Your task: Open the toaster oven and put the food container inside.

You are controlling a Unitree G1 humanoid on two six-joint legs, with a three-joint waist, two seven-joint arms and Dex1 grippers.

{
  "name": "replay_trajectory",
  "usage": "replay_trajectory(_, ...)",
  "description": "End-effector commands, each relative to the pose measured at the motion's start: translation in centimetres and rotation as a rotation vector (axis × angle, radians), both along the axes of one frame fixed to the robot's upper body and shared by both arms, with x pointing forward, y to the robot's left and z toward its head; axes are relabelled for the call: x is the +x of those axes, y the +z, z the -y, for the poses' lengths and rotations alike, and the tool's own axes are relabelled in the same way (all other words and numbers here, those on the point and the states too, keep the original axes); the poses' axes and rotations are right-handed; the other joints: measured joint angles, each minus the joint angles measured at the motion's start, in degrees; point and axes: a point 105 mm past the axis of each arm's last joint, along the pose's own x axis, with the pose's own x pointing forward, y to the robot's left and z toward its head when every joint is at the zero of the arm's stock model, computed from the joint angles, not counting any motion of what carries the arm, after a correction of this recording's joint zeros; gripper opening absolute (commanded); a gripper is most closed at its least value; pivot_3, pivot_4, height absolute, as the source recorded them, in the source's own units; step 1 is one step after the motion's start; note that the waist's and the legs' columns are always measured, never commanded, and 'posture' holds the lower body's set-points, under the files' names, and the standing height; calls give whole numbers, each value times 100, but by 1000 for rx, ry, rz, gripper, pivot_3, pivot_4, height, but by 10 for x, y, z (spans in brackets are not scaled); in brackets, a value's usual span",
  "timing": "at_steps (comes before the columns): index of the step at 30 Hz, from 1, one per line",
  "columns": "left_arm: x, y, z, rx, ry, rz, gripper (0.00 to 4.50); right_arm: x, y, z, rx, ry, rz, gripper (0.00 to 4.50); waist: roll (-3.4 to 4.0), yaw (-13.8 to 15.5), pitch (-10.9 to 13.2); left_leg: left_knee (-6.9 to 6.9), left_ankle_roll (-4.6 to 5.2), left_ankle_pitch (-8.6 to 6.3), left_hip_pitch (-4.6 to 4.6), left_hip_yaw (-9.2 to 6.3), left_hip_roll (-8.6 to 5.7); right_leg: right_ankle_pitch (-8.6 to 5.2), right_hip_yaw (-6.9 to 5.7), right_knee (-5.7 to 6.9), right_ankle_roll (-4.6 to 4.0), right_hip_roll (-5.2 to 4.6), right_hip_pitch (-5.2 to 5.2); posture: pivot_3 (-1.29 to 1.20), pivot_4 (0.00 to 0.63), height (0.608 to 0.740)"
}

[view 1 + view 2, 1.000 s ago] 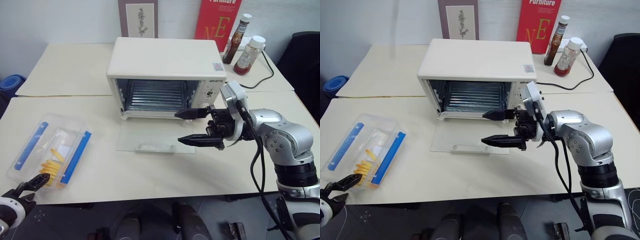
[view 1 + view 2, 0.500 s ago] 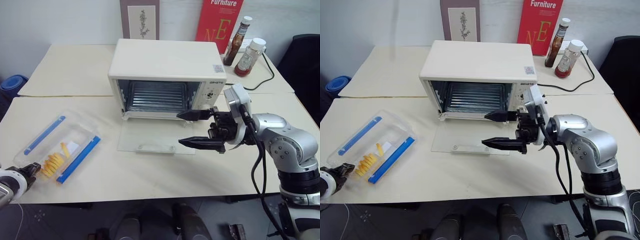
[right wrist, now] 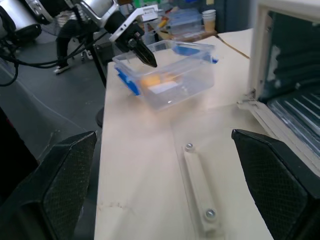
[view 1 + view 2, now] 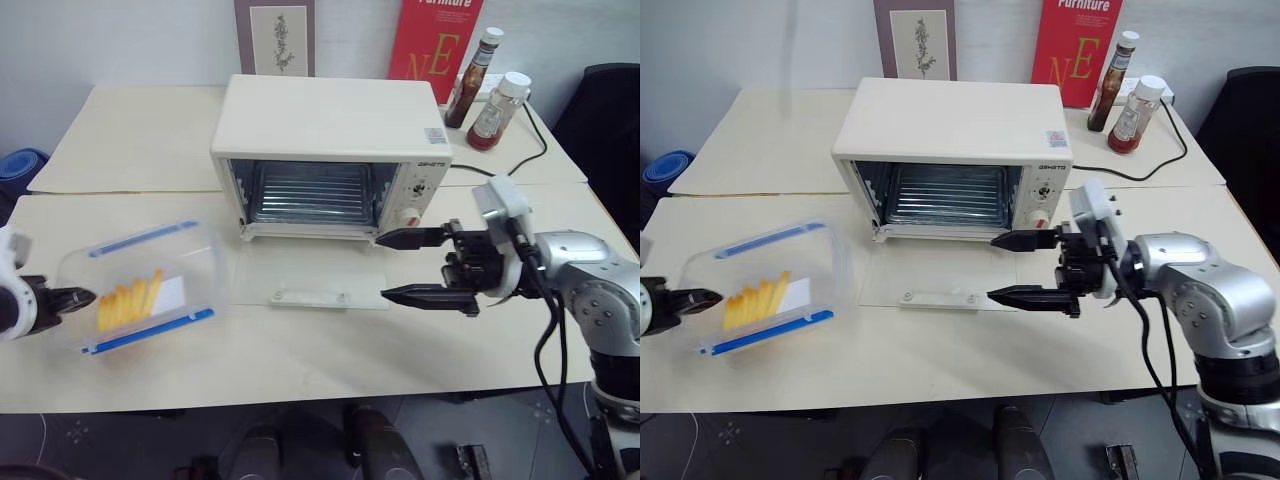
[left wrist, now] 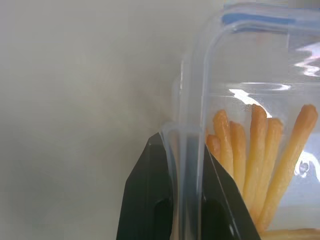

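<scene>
The left gripper [image 4: 82, 296] has clamped its two black fingers onto the short-end rim of the food container [image 4: 145, 288], a clear rectangular plastic box with blue clip strips along its long sides and yellow fry-like sticks inside. A second ago those fingers stood apart at the box's near end while it lay flat, angled on the table. Now the box has swung round and tipped up on the pinch, its far end pointing toward 3 o'clock. In the left wrist view the thin transparent wall sits squeezed between the dark pads, the sticks lying just beyond it. I judge the pick-up made and the carry beginning.

The toaster oven [image 4: 330, 120], a boxy cream-white countertop unit with smooth enamel-like walls, stands at 1 o'clock from the box. Its glass drop-down door [image 4: 310, 275] already lies flat on the pale table [image 4: 300, 350], exposing the ribbed wire rack [image 4: 312, 190]. So the opening step looks done.

The right gripper [image 4: 405, 267] has drifted to the right, toward 3 o'clock of the door's handle. Its long tapered fingers are spread wide and level, holding nothing.

The container's walls look slick and flexible, so a one-edge pinch may let it sag or slip.
</scene>
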Motion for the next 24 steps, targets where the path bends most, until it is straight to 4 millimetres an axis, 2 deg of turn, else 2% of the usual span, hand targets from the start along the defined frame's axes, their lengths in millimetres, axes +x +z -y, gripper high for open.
replay_trajectory(1, 8, 10, 19, -1, -105, 12, 2, -4, 9, 3, 2, -39, 81, 4500, 1, -3, 1, -2, 0, 0, -9, 3, 0, 17, 2, 4, 31, 0, -14, 0, 150, 740)
replay_trajectory(6, 40, 19, 60, 1, -225, 49, 2, -11, 10, 10, 19, -109, 92, 4500, 5, -3, 4, -2, 1, 0, -28, 4, 4, 18, 3, 12, 44, 3, -37, 0, 150, 740)
replay_trajectory(9, 59, 26, 98, -2, -330, 72, 2, -16, 8, 15, 28, -161, 91, 4500, 4, 13, 4, 14, 0, 0, -38, 1, 2, 25, 4, 12, 55, 2, -36, 0, 150, 740)
replay_trajectory(14, 80, 27, 142, 12, -384, 81, 2, -23, 7, 22, 54, -250, 94, 4500, 4, 6, 4, 38, 0, 2, -61, -9, -4, 36, 9, 5, 74, 0, -37, 0, 150, 740)
replay_trajectory(19, 97, 19, 153, 24, -308, 69, 2, -25, 4, 26, 56, -322, 98, 4500, 4, -14, 4, 39, -1, 6, -60, -11, -4, 39, 12, 13, 79, 4, -40, 0, 150, 740)
replay_trajectory(20, 99, 17, 154, 21, -292, 68, 707, -25, 4, 27, 58, -337, 98, 4500, 4, -9, 4, 40, -1, 8, -57, -11, -4, 39, 12, 16, 79, 4, -40, 0, 150, 740)
replay_trajectory(24, 101, 15, 156, -19, -251, 78, 1883, -25, 1, 32, 60, -383, 92, 4500, 4, 24, 4, 63, -1, 15, -60, -21, -9, 39, 12, 41, 78, 5, -38, 0, 150, 740)
